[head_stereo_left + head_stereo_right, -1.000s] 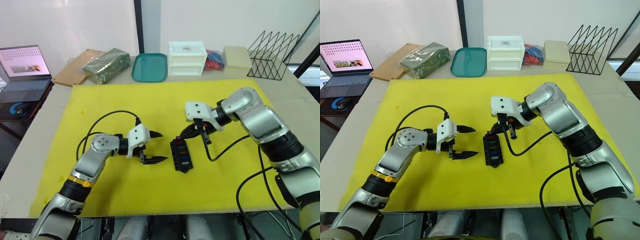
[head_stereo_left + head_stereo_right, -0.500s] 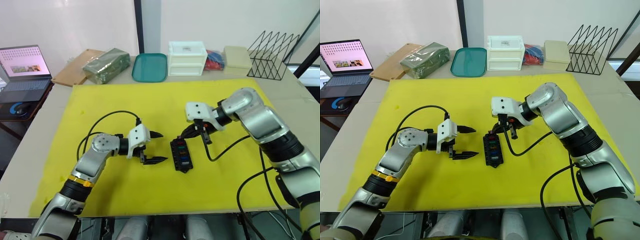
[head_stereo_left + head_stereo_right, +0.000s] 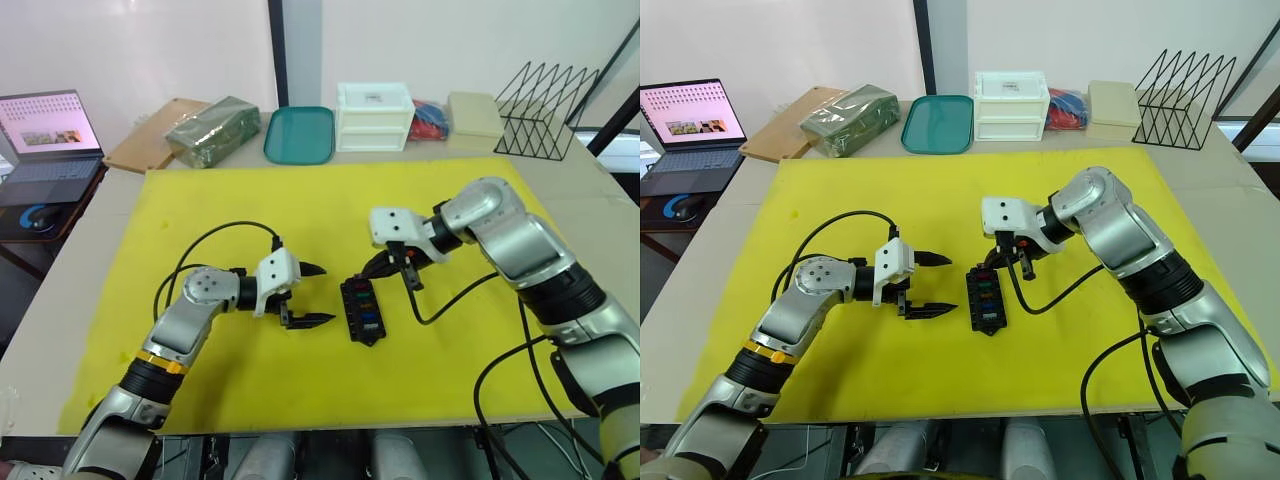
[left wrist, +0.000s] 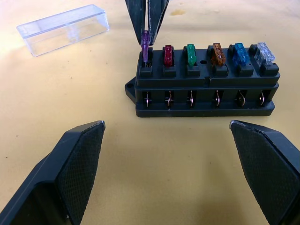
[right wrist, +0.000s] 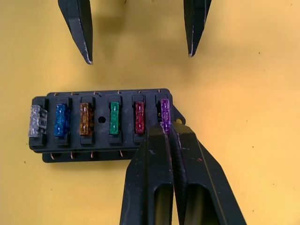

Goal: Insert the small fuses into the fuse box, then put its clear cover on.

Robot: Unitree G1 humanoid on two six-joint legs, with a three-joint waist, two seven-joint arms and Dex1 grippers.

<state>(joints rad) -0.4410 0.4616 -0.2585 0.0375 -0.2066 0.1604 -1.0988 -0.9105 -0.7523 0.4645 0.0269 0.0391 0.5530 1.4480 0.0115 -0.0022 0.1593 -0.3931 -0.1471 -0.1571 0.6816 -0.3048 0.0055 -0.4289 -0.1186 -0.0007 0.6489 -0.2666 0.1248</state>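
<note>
Purple fuse (image 5: 164,112) — lower half hidden in the fuse box (image 5: 101,124), right tool (image 5: 165,133) pinching it.

The two eye views look forward and down from head height over the yellow mat (image 3: 250,200), side by side, and share nearly the whole scene. The left wrist view sits low and close, facing the long side of the small black rectangular fuse box (image 4: 206,89). The right wrist view looks steeply down on the same box (image 5: 101,124) at close range; both wrist views share it.
</note>
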